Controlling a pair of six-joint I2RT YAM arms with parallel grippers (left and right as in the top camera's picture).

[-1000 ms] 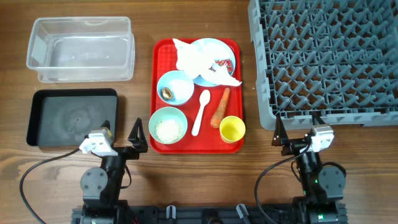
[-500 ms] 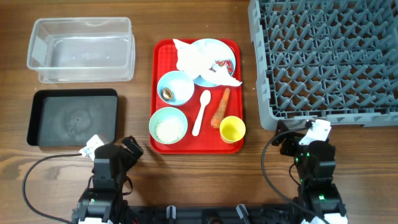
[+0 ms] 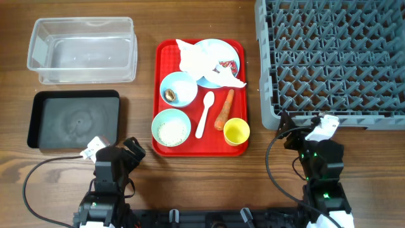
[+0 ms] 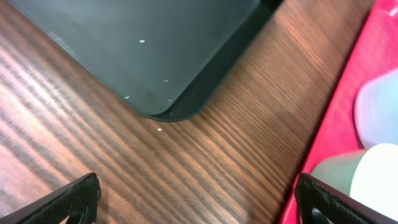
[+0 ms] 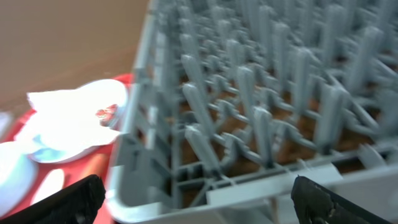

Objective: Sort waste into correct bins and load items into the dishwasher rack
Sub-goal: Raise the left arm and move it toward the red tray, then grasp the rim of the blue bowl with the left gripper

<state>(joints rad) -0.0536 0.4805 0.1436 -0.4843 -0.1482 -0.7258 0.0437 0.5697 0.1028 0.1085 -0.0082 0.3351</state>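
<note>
My left fingers (image 4: 71, 200) and right fingers (image 5: 326, 202) gaped empty, and with the large grey pegged plastic crate (image 5: 249, 124) just ahead of the right pair, any forward reach risked clipping its wall.

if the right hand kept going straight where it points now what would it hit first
Probably the dishwasher rack: its near wall sits dead ahead of the open right hand, though depth is unclear.

Brown wood-grain table (image 3: 190, 183), evenly lit
</note>
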